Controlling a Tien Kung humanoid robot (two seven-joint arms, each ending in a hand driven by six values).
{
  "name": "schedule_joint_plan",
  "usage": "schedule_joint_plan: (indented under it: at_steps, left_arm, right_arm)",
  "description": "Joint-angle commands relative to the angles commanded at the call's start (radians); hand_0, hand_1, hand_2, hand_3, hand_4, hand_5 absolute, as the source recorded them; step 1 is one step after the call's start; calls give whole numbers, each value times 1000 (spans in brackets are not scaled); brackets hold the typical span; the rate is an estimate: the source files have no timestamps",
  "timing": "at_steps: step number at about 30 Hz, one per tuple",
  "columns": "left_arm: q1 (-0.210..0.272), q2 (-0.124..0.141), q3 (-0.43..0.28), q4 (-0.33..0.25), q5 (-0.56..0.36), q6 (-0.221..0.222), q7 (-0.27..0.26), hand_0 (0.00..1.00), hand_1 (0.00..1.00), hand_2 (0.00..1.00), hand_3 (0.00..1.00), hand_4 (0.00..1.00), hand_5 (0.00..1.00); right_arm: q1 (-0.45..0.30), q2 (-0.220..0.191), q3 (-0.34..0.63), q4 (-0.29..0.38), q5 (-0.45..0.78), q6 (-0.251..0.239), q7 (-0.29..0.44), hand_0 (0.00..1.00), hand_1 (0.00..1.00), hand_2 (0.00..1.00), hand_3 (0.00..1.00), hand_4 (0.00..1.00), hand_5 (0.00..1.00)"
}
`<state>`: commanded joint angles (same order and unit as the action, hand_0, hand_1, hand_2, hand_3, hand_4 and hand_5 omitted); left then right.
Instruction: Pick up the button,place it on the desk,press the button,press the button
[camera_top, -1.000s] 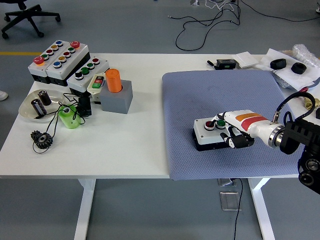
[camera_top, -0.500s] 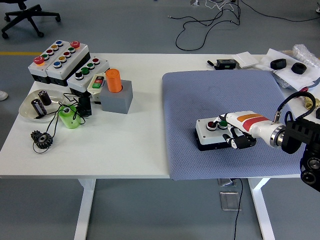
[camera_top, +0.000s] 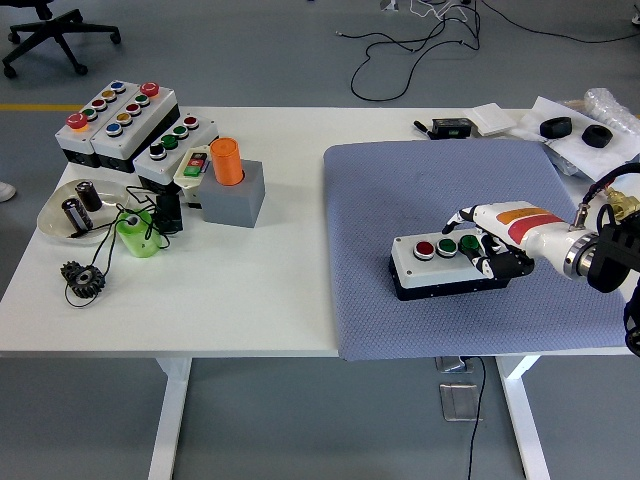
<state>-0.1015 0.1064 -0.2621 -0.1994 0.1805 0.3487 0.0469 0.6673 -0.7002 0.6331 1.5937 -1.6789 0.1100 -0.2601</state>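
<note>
Drawn back rightward off the buttons, the right hand (camera_top: 487, 243) now rests curled, gripping nothing, against the button box (camera_top: 445, 266) on the blue mat (camera_top: 400, 200) on the table (camera_top: 250, 280), where an off-centre press could skid the box.
</note>
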Motion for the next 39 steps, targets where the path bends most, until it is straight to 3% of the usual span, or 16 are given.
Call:
schedule_joint_plan:
  at_steps: [11, 31, 39]
  left_arm:
    - [1, -2, 6, 1, -5, -1, 0, 610, 527, 500, 469, 278, 994]
    - [2, -3, 7, 1, -5, -2, 1, 610, 529, 502, 469, 278, 997]
    - [1, -3, 3, 1, 0, -1, 2, 611, 529, 502, 470, 279, 997]
  right_arm:
    - [-8, -1, -2, 7, 3, 2, 2, 191, 2, 101, 750, 501, 2]
    - [-7, 21, -47, -48, 13, 25, -2, 199, 2, 109, 744, 515, 2]
    - [-21, 5, 17, -18, 24, 29, 4, 203, 2, 110, 745, 518, 2]
